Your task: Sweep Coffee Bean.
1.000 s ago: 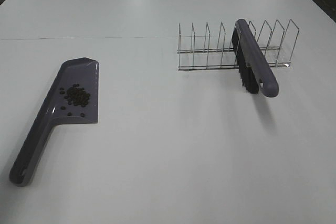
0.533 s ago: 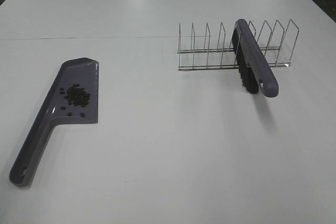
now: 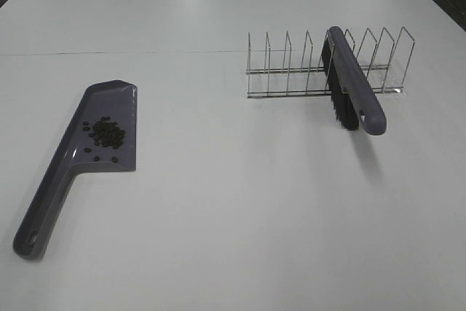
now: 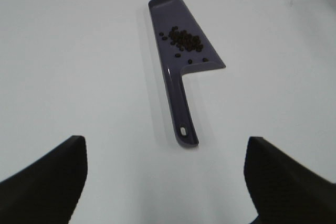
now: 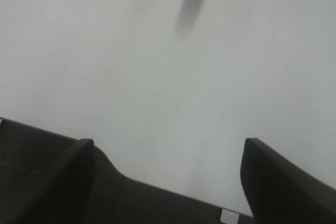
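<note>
Hovering the left gripper [image 4: 164, 145] over the near part of the table [image 3: 233, 238], with its fingers [image 4: 47, 177] spread wide and pinching nothing. Hanging the right gripper [image 5: 165, 148] over the table's near edge, likewise with fingers [image 5: 52, 182] parted and gripping nothing. Judging both stances as pulled back and clear of the work, not reaching for anything.

Looking next at the dustpan [image 3: 109, 96], lying flat on the left side of the table with its handle pointing toward the left gripper. Reading that lie as deliberate: handle offered for a grasp, pan mouth turned toward the far side. Finding the handle's end just beyond the gap between the left fingers in the left wrist view, touching neither of them.

Locating the coffee beans [image 3: 108, 134] inside the dustpan, heaped in a loose cluster on the pan floor with a few strays beside it, and none showing on the bare table around it. Placing the beans [image 4: 185, 40] well apart from the left fingers, a full handle-length farther out, and farther again from the right ones. Judging the sweeping as done or close to it.

Seeing the brush [image 3: 353, 85] farthest out on the right, resting in a slot of the wire rack [image 3: 291, 71], bristles down and handle sticking out toward the near side. Taking that as parked.
</note>
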{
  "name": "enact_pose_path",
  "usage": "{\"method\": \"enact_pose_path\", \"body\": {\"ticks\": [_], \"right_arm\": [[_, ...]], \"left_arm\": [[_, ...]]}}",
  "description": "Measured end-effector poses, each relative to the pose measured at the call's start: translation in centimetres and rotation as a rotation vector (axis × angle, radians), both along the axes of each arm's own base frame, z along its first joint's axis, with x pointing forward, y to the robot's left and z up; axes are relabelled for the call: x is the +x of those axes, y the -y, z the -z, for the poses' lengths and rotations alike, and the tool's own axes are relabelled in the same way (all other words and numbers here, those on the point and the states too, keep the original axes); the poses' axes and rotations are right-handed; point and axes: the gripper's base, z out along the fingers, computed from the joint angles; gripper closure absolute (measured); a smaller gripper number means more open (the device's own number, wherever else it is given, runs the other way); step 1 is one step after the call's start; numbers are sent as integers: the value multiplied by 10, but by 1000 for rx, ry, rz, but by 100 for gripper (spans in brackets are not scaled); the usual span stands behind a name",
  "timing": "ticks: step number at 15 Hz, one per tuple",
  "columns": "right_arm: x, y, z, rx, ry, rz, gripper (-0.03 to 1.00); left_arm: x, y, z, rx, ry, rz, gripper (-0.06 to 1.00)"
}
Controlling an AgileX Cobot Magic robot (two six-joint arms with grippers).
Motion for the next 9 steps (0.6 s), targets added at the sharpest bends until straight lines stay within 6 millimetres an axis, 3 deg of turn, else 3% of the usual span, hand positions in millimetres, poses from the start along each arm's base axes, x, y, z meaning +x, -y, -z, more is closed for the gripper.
{"method": "enact_pose_path", "body": {"ticks": [2, 9], "right_arm": [[-8, 1, -2, 20, 53, -2, 29], [-34, 8, -3, 59, 240, -9, 29]], "left_arm": [[-11, -2, 0, -17, 66, 0, 19], [-12, -2, 0, -21, 70, 0, 19]]}}
